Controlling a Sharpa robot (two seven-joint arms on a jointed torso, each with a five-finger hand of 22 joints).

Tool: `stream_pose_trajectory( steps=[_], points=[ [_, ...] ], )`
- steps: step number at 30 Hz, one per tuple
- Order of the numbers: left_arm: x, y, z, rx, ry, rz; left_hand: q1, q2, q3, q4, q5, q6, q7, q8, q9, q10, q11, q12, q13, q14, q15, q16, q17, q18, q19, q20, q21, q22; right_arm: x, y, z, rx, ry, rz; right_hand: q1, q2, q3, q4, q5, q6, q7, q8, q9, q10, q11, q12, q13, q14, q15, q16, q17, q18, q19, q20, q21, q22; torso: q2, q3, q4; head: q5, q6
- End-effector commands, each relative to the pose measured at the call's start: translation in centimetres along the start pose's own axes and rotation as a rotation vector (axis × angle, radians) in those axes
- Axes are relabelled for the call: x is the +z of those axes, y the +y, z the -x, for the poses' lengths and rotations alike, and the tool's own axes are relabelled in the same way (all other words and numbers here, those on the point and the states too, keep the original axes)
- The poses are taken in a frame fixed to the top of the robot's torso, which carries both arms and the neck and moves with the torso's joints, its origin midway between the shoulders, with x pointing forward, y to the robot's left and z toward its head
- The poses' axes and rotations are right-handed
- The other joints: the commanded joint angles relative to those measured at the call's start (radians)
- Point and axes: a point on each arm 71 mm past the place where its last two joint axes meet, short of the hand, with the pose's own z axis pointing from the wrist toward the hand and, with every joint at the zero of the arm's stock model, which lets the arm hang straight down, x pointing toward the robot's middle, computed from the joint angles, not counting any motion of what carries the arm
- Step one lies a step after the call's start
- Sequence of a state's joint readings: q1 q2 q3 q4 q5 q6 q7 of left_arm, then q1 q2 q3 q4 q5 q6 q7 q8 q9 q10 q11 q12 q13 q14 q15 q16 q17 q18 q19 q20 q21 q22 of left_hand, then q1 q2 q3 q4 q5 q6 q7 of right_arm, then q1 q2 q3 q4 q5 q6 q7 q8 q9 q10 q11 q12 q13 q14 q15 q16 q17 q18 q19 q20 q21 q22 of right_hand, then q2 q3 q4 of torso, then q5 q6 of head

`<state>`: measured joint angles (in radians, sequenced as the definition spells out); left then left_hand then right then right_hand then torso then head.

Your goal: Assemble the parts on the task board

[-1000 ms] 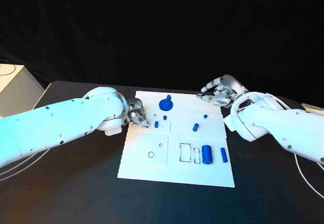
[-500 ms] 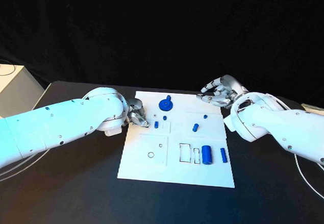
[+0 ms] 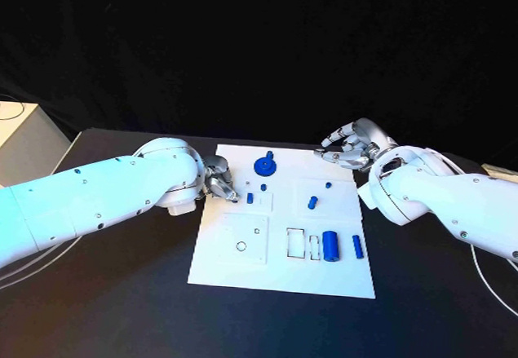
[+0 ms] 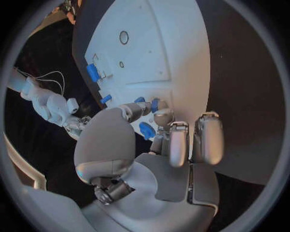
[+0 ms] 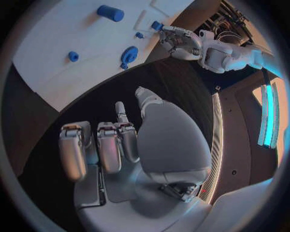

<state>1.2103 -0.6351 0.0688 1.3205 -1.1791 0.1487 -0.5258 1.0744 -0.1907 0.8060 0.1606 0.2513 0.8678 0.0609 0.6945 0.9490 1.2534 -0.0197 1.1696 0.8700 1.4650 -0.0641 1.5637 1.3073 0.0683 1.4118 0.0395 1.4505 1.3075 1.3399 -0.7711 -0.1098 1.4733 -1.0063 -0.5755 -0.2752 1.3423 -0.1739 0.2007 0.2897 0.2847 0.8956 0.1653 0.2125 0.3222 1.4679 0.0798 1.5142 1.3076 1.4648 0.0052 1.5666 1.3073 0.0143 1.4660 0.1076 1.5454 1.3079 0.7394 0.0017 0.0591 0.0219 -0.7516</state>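
The white task board [image 3: 242, 264] lies mid-table. On it are a round blue knob [image 3: 265, 166], several small blue pegs such as one [image 3: 313, 203] near the middle, a thick blue cylinder [image 3: 332, 246] and a thin one [image 3: 358, 246]. My left hand [image 3: 220, 185] is at the board's left edge, its fingertips pinching a small blue peg [image 3: 249, 199], [image 4: 155, 104], [image 5: 157, 25] just over the board [image 4: 157, 43]. My right hand [image 3: 353, 148], [image 5: 108, 145] hovers off the board's far right corner, fingers curled in with nothing in them.
A pale box [image 3: 8, 143] stands off the table's left edge. Thin cables [image 3: 489, 271] trail over the black table at the right. Rectangular outlines and a round hole [image 3: 242, 247] mark the board's near half.
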Motion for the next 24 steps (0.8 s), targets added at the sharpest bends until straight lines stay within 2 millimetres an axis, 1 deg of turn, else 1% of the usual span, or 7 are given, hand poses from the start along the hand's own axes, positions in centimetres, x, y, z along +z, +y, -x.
stream_pose_trajectory(
  steps=[1, 10, 19, 24],
  points=[
    [0.22, -0.33, -0.70, 0.002, 0.041, -0.006, -0.016, 0.002, 0.119, -0.130, -0.009, 0.007, -0.010, 0.005, -0.003, 0.010, 0.000, 0.007, 0.002, 0.105, -0.010, 0.005, 0.261, -0.012, 0.006, 0.000, 0.004, 0.034, -0.02, 0.12, -0.05, -0.009, 0.002, 0.011, -0.008, 0.000, 0.003, 0.000, 0.003, -0.004, -0.001, 0.003, 0.001, 0.037, 0.002, -0.003, 0.202, 0.103, 0.002, -0.001, 0.251, -0.007, 0.092, 0.002, -0.004, 0.243, -0.001, -0.0001, -0.0007, 0.001, -0.001],
    [0.46, -0.52, -0.68, -0.007, 0.037, -0.006, -0.059, 0.007, 0.059, -0.092, -0.021, 0.017, -0.019, 0.004, -0.011, 0.012, -0.007, 0.010, 0.004, 0.105, -0.016, 0.006, 0.262, -0.012, 0.006, -0.005, 0.003, 0.034, -0.01, 0.16, -0.09, -0.009, 0.004, 0.012, -0.008, 0.000, 0.003, 0.000, 0.003, -0.004, -0.001, 0.003, 0.001, 0.037, 0.002, -0.003, 0.202, 0.103, 0.002, -0.001, 0.251, -0.007, 0.092, 0.002, -0.004, 0.243, 0.000, 0.0002, -0.0011, -0.001, -0.002],
    [0.57, -0.53, -0.68, -0.007, 0.039, -0.004, -0.061, 0.005, 0.052, -0.090, -0.023, 0.018, -0.020, 0.003, -0.012, 0.013, -0.007, 0.011, 0.006, 0.106, -0.016, 0.007, 0.263, -0.013, 0.007, -0.006, 0.003, 0.035, -0.01, 0.20, -0.12, -0.009, 0.005, 0.012, -0.008, 0.000, 0.003, 0.000, 0.003, -0.004, -0.001, 0.003, 0.001, 0.037, 0.002, -0.003, 0.202, 0.103, 0.002, -0.001, 0.251, -0.007, 0.092, 0.002, -0.004, 0.243, 0.000, -0.0005, 0.0001, -0.004, -0.006],
    [0.57, -0.49, -0.73, -0.001, 0.046, -0.003, -0.058, -0.002, 0.042, -0.095, -0.024, 0.018, -0.022, 0.002, -0.014, 0.012, -0.009, 0.011, 0.005, 0.106, -0.017, 0.007, 0.263, -0.013, 0.007, -0.007, 0.003, 0.035, -0.02, 0.20, -0.12, -0.009, 0.005, 0.013, -0.008, 0.000, 0.003, 0.000, 0.003, -0.004, -0.001, 0.003, 0.001, 0.037, 0.002, -0.003, 0.202, 0.103, 0.002, -0.001, 0.251, -0.007, 0.092, 0.002, -0.004, 0.243, 0.000, -0.0005, 0.0004, -0.004, -0.008]
  ],
)
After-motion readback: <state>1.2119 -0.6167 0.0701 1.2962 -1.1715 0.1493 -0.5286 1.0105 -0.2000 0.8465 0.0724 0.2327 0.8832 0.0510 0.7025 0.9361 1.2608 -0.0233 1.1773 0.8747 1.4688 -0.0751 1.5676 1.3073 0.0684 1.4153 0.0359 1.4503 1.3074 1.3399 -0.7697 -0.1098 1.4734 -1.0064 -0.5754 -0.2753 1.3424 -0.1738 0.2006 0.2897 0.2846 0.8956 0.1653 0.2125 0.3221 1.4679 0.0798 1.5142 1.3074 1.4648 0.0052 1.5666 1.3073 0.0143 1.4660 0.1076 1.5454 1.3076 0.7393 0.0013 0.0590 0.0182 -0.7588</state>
